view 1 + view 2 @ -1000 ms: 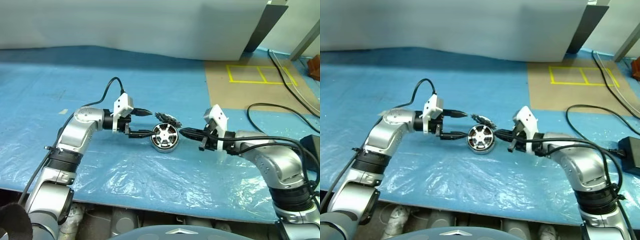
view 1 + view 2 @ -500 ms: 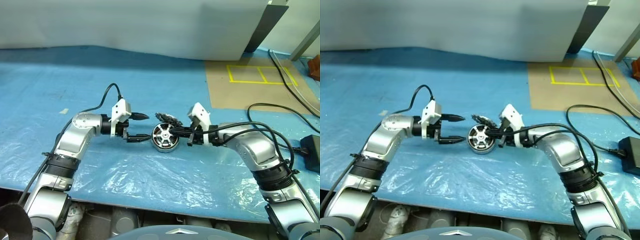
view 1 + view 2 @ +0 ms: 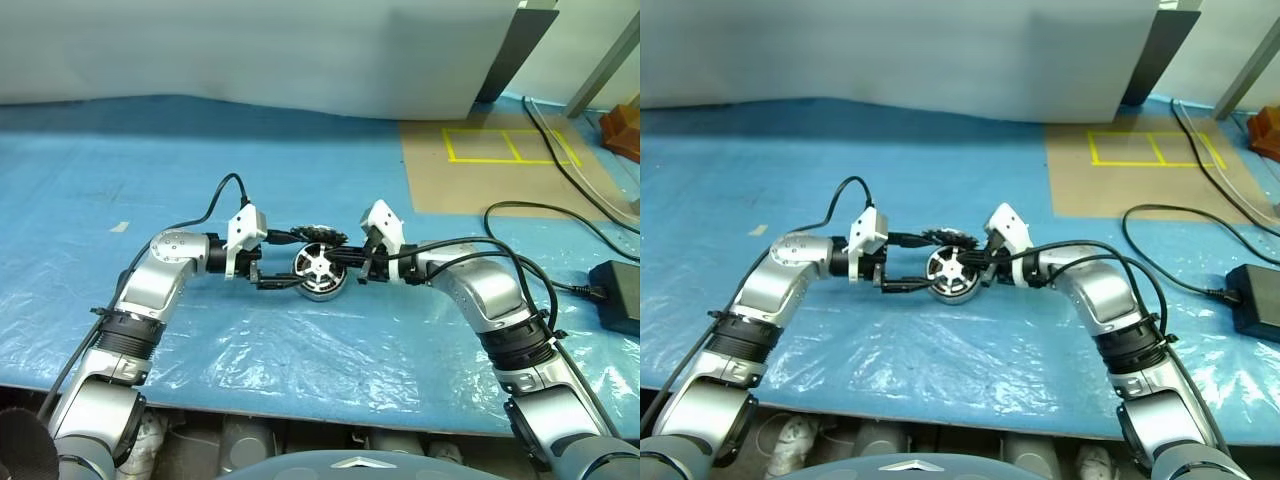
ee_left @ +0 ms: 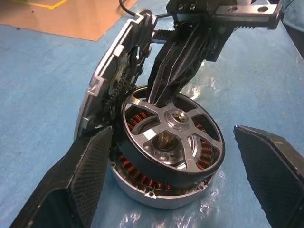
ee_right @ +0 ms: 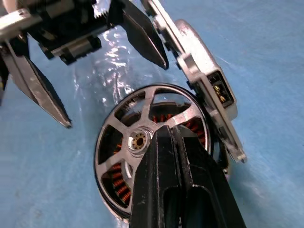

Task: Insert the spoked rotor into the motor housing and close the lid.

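Note:
The motor housing (image 4: 156, 190) lies on the blue sheet, its copper windings showing. The spoked rotor (image 4: 187, 147) sits inside it, over the windings. The lid (image 4: 111, 66) stands tilted on edge against the housing's far side, also seen as lid (image 3: 312, 236). My left gripper (image 3: 290, 262) is open, its fingers (image 4: 80, 180) straddling the housing without gripping it. My right gripper (image 3: 352, 270) is shut and holds nothing. Its tips (image 5: 164, 135) rest on the rotor's spokes, close beside the lid (image 5: 204, 80).
Crinkled clear plastic covers the blue sheet (image 3: 300, 350) in front of the housing. A tan floor patch with yellow tape (image 3: 490, 150) lies at the back right. Black cables (image 3: 540, 215) and a power brick (image 3: 615, 300) sit to the right.
My right gripper has swung left from beside the housing until its shut tips reach the rotor. The left gripper has sunk a little, staying open around the housing.

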Available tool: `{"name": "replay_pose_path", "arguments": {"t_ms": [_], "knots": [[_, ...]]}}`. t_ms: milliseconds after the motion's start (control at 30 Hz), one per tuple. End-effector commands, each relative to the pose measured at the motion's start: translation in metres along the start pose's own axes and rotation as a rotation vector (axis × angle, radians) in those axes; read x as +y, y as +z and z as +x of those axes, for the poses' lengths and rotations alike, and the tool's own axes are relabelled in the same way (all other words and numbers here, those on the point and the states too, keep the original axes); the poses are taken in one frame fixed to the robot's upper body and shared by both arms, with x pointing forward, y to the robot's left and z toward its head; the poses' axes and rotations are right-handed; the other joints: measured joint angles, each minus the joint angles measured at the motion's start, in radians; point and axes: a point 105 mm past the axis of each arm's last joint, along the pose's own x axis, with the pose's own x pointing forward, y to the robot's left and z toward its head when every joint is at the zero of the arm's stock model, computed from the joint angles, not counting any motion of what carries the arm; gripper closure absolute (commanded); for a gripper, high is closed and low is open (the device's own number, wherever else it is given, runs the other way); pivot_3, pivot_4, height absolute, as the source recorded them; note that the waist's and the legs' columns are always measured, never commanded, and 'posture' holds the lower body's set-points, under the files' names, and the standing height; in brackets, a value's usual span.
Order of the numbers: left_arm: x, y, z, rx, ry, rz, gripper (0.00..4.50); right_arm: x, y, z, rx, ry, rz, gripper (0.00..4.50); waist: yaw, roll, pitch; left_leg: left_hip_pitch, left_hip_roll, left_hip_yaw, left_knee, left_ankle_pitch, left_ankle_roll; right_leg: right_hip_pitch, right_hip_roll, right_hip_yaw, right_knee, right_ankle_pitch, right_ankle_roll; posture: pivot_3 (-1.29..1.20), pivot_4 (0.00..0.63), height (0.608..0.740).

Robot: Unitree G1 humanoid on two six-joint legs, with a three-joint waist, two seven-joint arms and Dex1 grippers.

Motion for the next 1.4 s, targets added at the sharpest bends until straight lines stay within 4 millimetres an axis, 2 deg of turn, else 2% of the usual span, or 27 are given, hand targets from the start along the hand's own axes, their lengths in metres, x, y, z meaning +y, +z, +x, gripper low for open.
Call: {"name": "replay_pose_path", "arguments": {"t_ms": [33,100,233,333,500,633,1067,1133,1233,1300,1333,1400], "knots": [[0.0,0.004,0.0,-0.006,-0.007,0.03,0.2,0.007,0.029,-0.011,-0.073,0.033,-0.054,4.5,0.001,0.0,0.0,0.0,0.0,0.0,0.0,0.0,0.0,0.0,0.0,0.0,0.0,0.0,0.0,0.0,0.15,0.74],[-0.002,0.006,-0.001,-0.009,-0.025,0.024,0.2,0.015,0.038,-0.018,-0.071,0.072,-0.088,4.5,0.002,0.0,0.0,-0.001,0.0,0.0,0.0,0.0,0.0,-0.001,0.0,0.0,0.0,0.0,0.0,0.0,0.15,0.74],[-0.006,0.007,-0.003,-0.005,-0.05,0.019,0.2,0.025,0.041,-0.026,-0.015,0.129,-0.158,4.5,0.003,0.0,0.0,-0.002,0.0,0.0,-0.001,0.0,0.0,-0.001,0.0,-0.001,0.0,0.0,0.0,0.0,0.15,0.74],[-0.005,0.006,-0.003,0.001,-0.04,0.022,0.15,0.027,0.039,-0.025,0.025,0.149,-0.191,3.97,0.003,0.0,0.0,-0.002,0.0,0.0,-0.001,0.0,0.0,-0.001,0.0,-0.001,0.0,0.0,0.0,0.0,0.15,0.74],[-0.007,0.005,0.0,-0.005,-0.038,0.015,0.15,0.03,0.034,-0.017,0.09,0.207,-0.227,2.27,0.001,0.0,0.0,-0.002,0.0,0.0,0.0,0.0,0.0,-0.001,0.0,0.0,0.0,0.0,0.0,0.0,0.15,0.74],[-0.01,-0.001,-0.003,0.013,-0.036,0.011,0.15,0.02,0.028,-0.009,0.15,0.193,-0.29,0.96,0.001,0.0,0.0,-0.002,0.0,0.0,0.001,0.0,0.0,-0.001,0.0,0.0,0.0,0.0,0.0,0.0,0.15,0.74],[-0.012,-0.002,-0.003,0.015,0.0,0.009,0.15,0.01,0.014,-0.004,0.235,0.198,-0.396,0.96,0.001,0.0,0.0,-0.003,0.001,0.0,0.002,0.0,0.0,-0.001,0.0,-0.001,0.001,0.0,0.0,0.0,0.15,0.74],[-0.011,-0.002,-0.004,0.015,0.006,0.014,0.15,0.009,0.018,-0.004,0.212,0.191,-0.375,0.96,0.001,0.0,0.0,-0.002,0.001,0.0,0.003,0.0,0.0,-0.001,0.0,-0.001,0.002,0.0,0.0,0.0,0.15,0.74],[-0.01,-0.002,-0.005,0.011,0.01,0.016,0.15,0.013,0.035,-0.01,0.121,0.192,-0.313,0.96,0.001,0.0,0.0,-0.002,0.001,0.0,0.005,0.0,0.0,-0.001,0.0,0.0,0.004,0.0,0.0,0.0,0.15,0.74],[-0.008,-0.002,-0.004,-0.001,0.026,0.015,0.15,0.013,0.037,-0.013,0.083,0.167,-0.273,0.96,0.002,0.0,0.0,-0.002,0.001,0.0,0.006,0.0,0.0,-0.002,0.0,0.0,0.005,0.0,0.0,0.0,0.15,0.74],[-0.007,-0.003,-0.003,-0.002,0.034,0.014,0.15,0.01,0.031,-0.013,0.081,0.141,-0.248,0.96,0.002,0.0,0.0,-0.002,0.001,0.0,0.006,0.0,0.0,-0.002,0.0,0.0,0.006,0.0,0.0,0.0,0.15,0.74],[-0.008,-0.004,-0.001,-0.003,0.035,0.015,0.15,0.008,0.014,-0.01,0.09,0.106,-0.191,1.35,0.004,-0.001,0.0,-0.002,0.001,-0.001,0.006,0.0,0.0,-0.001,0.0,0.0,0.006,0.0,0.0,0.0,0.15,0.74]]}}
